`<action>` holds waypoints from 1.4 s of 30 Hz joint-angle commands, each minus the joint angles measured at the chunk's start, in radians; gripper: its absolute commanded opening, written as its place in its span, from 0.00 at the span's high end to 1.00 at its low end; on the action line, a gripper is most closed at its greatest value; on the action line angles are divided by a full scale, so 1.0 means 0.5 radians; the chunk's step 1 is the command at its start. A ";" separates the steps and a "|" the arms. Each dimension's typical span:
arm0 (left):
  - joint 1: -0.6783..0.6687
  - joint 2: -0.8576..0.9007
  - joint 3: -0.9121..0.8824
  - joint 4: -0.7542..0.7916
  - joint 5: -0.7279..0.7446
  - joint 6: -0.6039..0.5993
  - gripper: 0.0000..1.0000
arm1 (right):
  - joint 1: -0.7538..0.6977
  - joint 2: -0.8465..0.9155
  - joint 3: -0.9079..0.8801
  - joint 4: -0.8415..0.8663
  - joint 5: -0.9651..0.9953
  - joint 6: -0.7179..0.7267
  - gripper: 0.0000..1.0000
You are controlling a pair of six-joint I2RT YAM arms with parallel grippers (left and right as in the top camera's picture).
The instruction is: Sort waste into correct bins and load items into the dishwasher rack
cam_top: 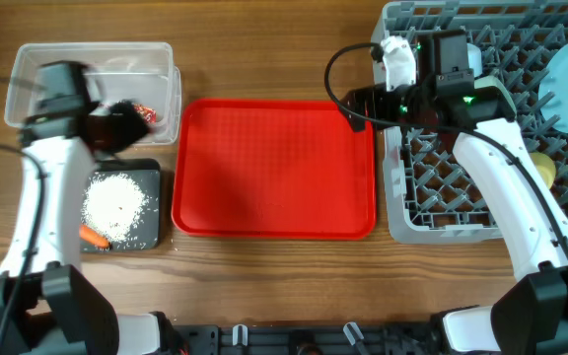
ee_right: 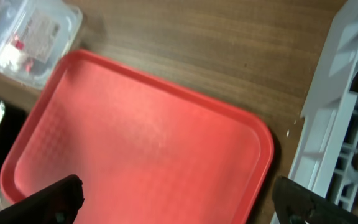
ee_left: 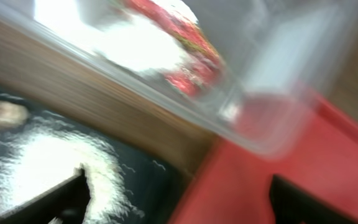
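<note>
Left gripper [cam_top: 126, 120] and right gripper [ee_right: 182, 199] both hang with jaws apart, empty; left of the red tray [cam_top: 274, 168], the left could clip the tub [cam_top: 171, 74] or scatter rice [cam_top: 114, 202].

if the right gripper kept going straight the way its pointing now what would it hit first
Most likely the red tray. In the wrist view the right gripper points at the tray's surface, with an open finger on either side and nothing seen in between. How far off the tray lies is unclear.
</note>
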 commanded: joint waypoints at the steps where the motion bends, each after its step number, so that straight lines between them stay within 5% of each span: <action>1: -0.243 0.003 0.007 -0.213 0.092 0.134 0.00 | -0.033 -0.024 -0.002 -0.005 0.029 0.124 0.00; 12: -0.319 -0.039 -0.011 -0.900 0.092 0.216 0.00 | -0.358 -0.039 -0.002 -0.689 0.119 0.301 0.00; 19: -0.320 -0.495 -0.219 -0.668 0.093 0.221 0.00 | -0.368 -0.358 -0.101 -0.720 0.312 0.261 0.00; 27: -0.323 -1.400 -0.615 -0.252 0.094 0.141 0.00 | -0.368 -1.317 -0.727 -0.253 0.356 0.163 0.00; 32: -0.323 -1.753 -0.676 -0.146 0.093 0.063 0.00 | -0.368 -1.749 -0.929 -0.249 0.433 0.164 0.00; 42: -0.323 -1.927 -0.676 -0.176 0.093 0.064 0.00 | -0.368 -1.886 -0.930 -0.389 0.433 0.163 0.00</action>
